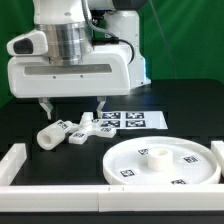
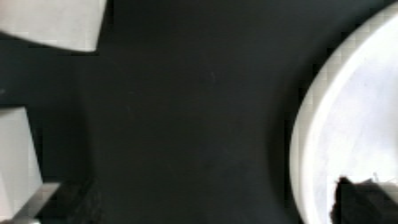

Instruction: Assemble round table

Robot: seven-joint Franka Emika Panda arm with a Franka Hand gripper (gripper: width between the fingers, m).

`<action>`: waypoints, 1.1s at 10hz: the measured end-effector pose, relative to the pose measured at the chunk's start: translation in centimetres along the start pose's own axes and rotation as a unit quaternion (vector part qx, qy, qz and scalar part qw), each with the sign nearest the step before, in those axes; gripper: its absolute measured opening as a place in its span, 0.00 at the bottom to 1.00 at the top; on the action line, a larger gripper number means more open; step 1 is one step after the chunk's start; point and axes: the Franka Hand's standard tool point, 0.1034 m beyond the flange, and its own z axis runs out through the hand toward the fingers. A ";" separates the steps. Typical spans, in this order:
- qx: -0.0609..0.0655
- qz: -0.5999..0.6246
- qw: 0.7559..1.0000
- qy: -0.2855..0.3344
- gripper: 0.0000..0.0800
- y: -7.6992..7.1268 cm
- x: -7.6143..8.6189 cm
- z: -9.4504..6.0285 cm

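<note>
Disc point(image 1: 188, 160) smooth white plastic; table point(image 1: 60, 165) matt black

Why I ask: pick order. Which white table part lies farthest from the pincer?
The round disc, toward the exterior view's right; leg and cross-shaped base lie by the pincer.

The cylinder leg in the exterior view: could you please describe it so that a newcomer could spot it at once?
Start at the large round disc, then look toward the exterior view's left, to the small white parts under the gripper. The leg is the leftmost one: a short thick cylinder on its side, unlike the flat cross-shaped base beside it.
</note>
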 end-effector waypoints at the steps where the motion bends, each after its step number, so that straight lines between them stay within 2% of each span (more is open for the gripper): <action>1: 0.004 0.017 1.000 -0.001 0.81 0.4 -0.1 0.2; 3: 0.010 0.084 0.996 -0.019 0.81 4.7 -0.9 1.0; 4: 0.012 0.104 0.994 -0.021 0.81 6.0 -1.1 1.4; 7: 0.018 0.121 0.992 -0.033 0.81 5.6 -1.2 1.6; 8: 0.019 0.106 0.993 -0.038 0.81 5.9 -1.2 1.6; 9: 0.025 0.095 0.993 -0.060 0.81 6.7 -1.1 1.6; 11: 0.047 0.100 0.982 -0.155 0.81 7.4 -1.3 1.5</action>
